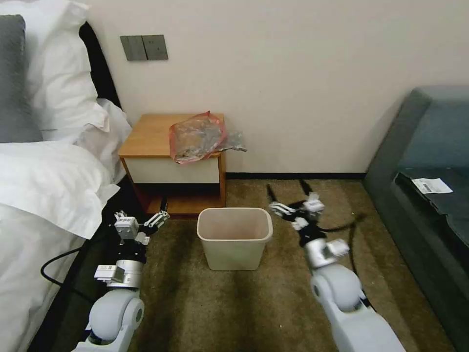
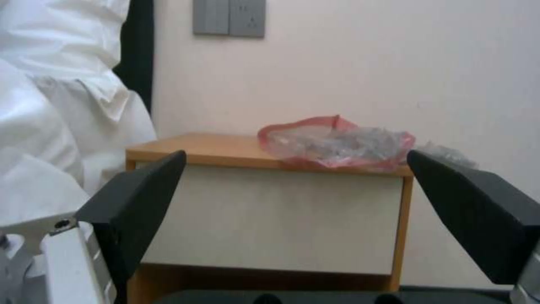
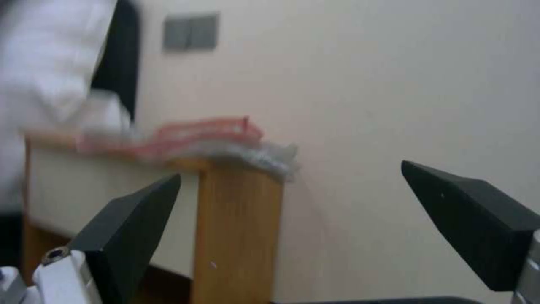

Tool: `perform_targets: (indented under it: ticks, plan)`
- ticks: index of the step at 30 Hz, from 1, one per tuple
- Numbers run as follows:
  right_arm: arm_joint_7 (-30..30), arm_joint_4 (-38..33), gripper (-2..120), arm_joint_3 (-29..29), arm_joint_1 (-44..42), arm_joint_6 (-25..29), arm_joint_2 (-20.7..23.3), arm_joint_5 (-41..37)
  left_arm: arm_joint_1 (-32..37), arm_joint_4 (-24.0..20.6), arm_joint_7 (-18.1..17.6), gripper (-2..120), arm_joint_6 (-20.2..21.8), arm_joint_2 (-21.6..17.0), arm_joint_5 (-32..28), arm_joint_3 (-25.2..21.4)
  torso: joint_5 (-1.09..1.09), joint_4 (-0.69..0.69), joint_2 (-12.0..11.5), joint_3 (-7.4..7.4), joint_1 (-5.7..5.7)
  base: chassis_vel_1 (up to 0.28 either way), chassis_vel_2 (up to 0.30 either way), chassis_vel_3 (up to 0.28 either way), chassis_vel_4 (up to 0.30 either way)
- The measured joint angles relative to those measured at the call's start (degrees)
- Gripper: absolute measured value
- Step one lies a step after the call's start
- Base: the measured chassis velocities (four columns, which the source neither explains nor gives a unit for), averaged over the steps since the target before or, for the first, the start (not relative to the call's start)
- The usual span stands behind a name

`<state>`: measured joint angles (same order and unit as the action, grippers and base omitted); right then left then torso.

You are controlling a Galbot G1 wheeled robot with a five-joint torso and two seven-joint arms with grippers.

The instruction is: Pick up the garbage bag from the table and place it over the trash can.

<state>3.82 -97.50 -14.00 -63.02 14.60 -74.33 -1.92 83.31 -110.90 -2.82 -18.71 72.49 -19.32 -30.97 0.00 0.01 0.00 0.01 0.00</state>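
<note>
Black-fingered right gripper [image 1: 288, 191] hangs spread apart and empty beside the trash can [image 1: 234, 238]; left gripper [image 1: 159, 211] likewise spread, opposite; beyond both, the garbage bag [image 1: 198, 137] lies crumpled on the table [image 1: 151, 134].

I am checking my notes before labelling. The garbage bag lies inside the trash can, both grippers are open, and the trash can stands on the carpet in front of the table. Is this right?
Not quite. The garbage bag lies on top of the table, not inside the trash can, as the head view shows. The rest holds: left gripper and right gripper are open, and the trash can stands on the carpet in front of the table.
</note>
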Motion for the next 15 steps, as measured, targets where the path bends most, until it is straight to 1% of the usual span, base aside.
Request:
perform_targets:
  ticks: [1, 4, 6, 8, 10, 11, 12, 13, 14, 15]
  plan:
    - [-0.86, 2.71, 100, 1.66, 3.11, -0.21, 0.8, 4.54, -0.45, 0.54, -0.04, 98, 0.0, 0.12, 0.19, 0.0, 0.0, 0.0, 0.0, 0.0, 0.0, 0.0, 0.0, 0.0, 0.0]
    - [-2.31, 8.24, 100, 4.98, 10.34, -1.57, 2.57, 11.99, -1.36, 2.3, -0.18, 98, -0.09, 0.44, 0.51, 0.08, 0.0, -0.01, 0.0, 0.0, 0.0, 0.0, 0.0, 0.0, 0.0]
    - [-2.25, 9.2, 100, 5.54, 11.76, -1.81, 2.87, 13.11, -1.42, 2.6, -0.24, 98, -0.16, 0.51, 0.57, 0.13, 0.0, -0.02, 0.0, 0.0, 0.0, 0.0, 0.0, 0.0, 0.0]
    - [-0.86, 13.61, 100, 7.92, 17.89, -2.6, 4.01, 18.47, -1.47, 3.97, -0.36, 98, -0.56, 0.99, 1.13, 0.56, -0.01, 0.0, 0.0, 0.0, 0.0, 0.0, 0.0, 0.0, 0.0]
    - [-0.64, 14.41, 100, 8.45, 18.93, -2.63, 4.24, 19.42, -1.47, 4.17, -0.36, 98, -0.64, 1.07, 1.23, 0.62, -0.01, 0.0, 0.0, 0.0, 0.0, 0.0, 0.0, 0.0, 0.0]
    - [-0.39, 17.44, 100, 10.77, 22.47, -2.56, 4.88, 22.11, -1.59, 5.01, -0.36, 98, -0.79, 1.43, 1.7, 0.9, -0.01, -0.01, 0.0, 0.0, 0.01, 0.0, 0.0, 0.0, 0.0]
    - [-0.38, 18.26, 100, 11.56, 23.48, -2.54, 5.02, 22.66, -1.66, 5.19, -0.36, 98, -0.81, 1.51, 1.82, 0.97, 0.0, -0.01, 0.0, 0.0, 0.0, 0.0, 0.0, 0.0, 0.0]
    - [-0.38, 20.52, 100, 14.0, 26.25, -2.47, 5.3, 24.14, -1.95, 5.69, -0.36, 98, -0.84, 1.84, 2.21, 1.16, -0.01, -0.01, 0.0, 0.0, 0.0, 0.0, 0.0, 0.0, 0.0]
    - [-0.38, 20.52, 100, 14.0, 26.25, -2.47, 5.3, 24.14, -1.95, 5.69, -0.36, 98, -0.84, 1.84, 2.21, 1.16, -0.01, -0.01, 0.0, 0.0, 0.0, 0.0, 0.0, 0.0, 0.0]
    - [-0.3, 21.85, 100, 15.46, 27.8, -2.42, 5.32, 25.05, -2.15, 5.88, -0.36, 98, -0.84, 2.03, 2.39, 1.26, -0.01, -0.01, 0.0, 0.0, 0.01, 0.0, 0.0, 0.0, 0.0]
